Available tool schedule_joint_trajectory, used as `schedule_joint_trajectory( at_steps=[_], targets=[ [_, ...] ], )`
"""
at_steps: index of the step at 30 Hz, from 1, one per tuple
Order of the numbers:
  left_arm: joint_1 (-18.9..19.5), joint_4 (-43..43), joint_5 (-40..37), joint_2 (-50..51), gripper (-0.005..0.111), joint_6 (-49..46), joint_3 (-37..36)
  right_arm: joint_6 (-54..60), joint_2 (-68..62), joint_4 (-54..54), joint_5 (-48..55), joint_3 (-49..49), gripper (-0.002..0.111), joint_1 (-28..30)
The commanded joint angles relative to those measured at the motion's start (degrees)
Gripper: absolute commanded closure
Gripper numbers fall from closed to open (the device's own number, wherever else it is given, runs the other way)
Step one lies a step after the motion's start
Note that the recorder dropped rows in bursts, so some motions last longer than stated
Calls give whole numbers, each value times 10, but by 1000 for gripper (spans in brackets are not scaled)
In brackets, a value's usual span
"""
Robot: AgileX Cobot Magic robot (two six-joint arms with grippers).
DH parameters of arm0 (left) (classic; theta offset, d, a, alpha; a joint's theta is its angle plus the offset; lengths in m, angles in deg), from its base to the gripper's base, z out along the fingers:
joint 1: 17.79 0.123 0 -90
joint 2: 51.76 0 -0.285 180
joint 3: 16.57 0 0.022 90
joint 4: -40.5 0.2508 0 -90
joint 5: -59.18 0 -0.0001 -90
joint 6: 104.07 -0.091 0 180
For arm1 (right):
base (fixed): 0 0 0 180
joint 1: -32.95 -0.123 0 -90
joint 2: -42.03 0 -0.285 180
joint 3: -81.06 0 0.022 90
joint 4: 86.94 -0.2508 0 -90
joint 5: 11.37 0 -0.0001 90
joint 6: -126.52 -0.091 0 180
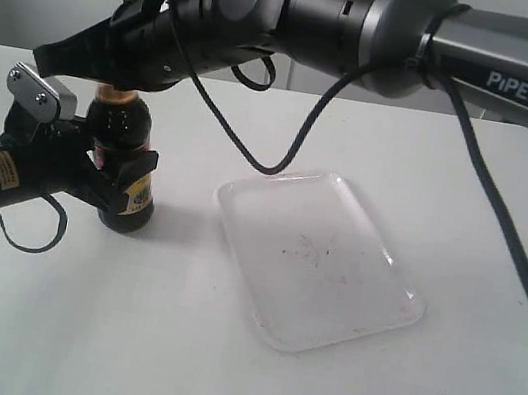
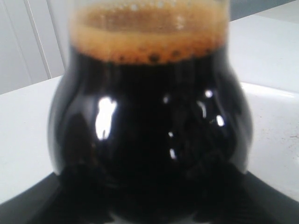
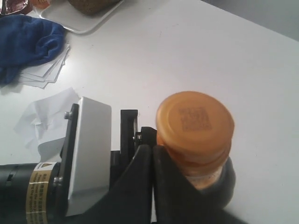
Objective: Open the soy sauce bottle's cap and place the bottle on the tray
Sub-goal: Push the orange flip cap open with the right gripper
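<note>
Soy sauce bottle (image 1: pixel 120 158): near-black liquid, tan foam, yellow label. Cap (image 3: pixel 195 122): orange-brown. Tray (image 1: pixel 320 258): white, dark specks. Blue cloth (image 3: pixel 25 44). Table (image 1: pixel 214 372): white.

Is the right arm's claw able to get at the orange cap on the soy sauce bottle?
Probably yes. The right claw is already at the cap, with nothing between them, and the left claw holds the soy sauce bottle by its body, leaving the top free.

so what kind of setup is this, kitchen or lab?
Likely a lab test bench, not a kitchen: bare white table, plain wall, two robot arms working on a soy sauce bottle beside a white tray. Blue cloth and papers lie nearby.
</note>
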Motion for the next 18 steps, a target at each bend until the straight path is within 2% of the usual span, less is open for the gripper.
schedule_joint_trajectory(
  at_steps=[1,18],
  targets=[
    [-4,9,1,1,107,0,0,5,-4,5,-11,-3,108,1],
    [-4,6,1,1,107,-2,0,5,-6,6,-19,-13,108,18]
  ],
)
